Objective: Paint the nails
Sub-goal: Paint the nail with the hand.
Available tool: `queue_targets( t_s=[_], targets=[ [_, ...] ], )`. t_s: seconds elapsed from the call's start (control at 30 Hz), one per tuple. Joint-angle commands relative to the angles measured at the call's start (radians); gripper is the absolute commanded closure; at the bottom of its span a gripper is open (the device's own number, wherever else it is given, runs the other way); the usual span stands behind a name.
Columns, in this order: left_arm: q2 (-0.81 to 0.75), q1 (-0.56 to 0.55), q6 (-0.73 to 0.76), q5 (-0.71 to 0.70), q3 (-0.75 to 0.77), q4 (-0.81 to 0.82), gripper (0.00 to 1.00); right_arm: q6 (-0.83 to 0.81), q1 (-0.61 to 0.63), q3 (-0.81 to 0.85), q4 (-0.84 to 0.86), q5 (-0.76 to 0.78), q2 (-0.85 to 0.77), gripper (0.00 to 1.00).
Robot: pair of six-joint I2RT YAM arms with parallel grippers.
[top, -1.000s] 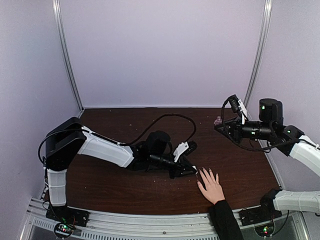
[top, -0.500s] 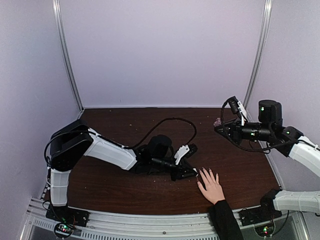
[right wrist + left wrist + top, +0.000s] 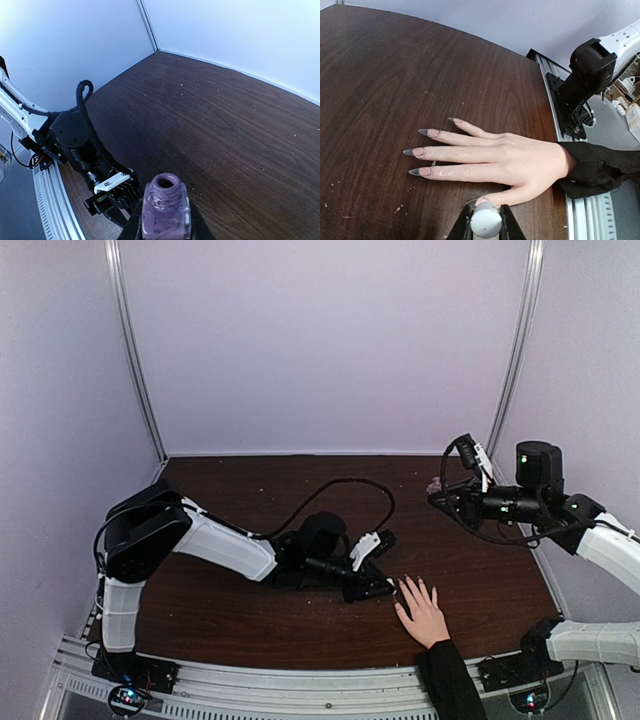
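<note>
Grey-tipped and long, the nails [image 3: 415,151] belong to a light-skinned hand [image 3: 510,159] lying flat, fingers spread, on the dark wood counter [image 3: 380,75] near its front edge, with a black sleeve [image 3: 595,165] at the wrist. The left end effector [image 3: 486,226] sits low just beside the thumb, its jaws clamped on a pale round cap [image 3: 486,220]. Well apart, raised over the counter's right side, the right end effector [image 3: 166,231] is pinched tight on a small purple-tinted bottle [image 3: 166,205] — upright, neck uncapped.

Dark wooden table [image 3: 230,490]; spread hand [image 3: 425,617] flat on it; pale specks [image 3: 400,209], perhaps crumbs.
</note>
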Motion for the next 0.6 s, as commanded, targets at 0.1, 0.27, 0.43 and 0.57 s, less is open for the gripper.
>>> queue_targets(
  t_s=[0.1, 0.27, 0.43, 0.57],
  targets=[
    [0.037, -0.010, 0.006, 0.001, 0.038, 0.005, 1.00, 0.013, -0.005, -0.009, 0.042, -0.002, -0.001, 1.00],
    [0.042, -0.013, 0.010, 0.003, 0.043, 0.001, 1.00, 0.014, -0.005, -0.011, 0.047, -0.006, 0.000, 1.00],
    [0.051, -0.014, 0.010, 0.010, 0.053, -0.004, 1.00, 0.014, -0.006, -0.012, 0.045, -0.006, -0.002, 1.00],
    [0.058, -0.016, 0.012, 0.014, 0.061, -0.009, 1.00, 0.014, -0.006, -0.012, 0.045, -0.006, 0.000, 1.00]
  ],
)
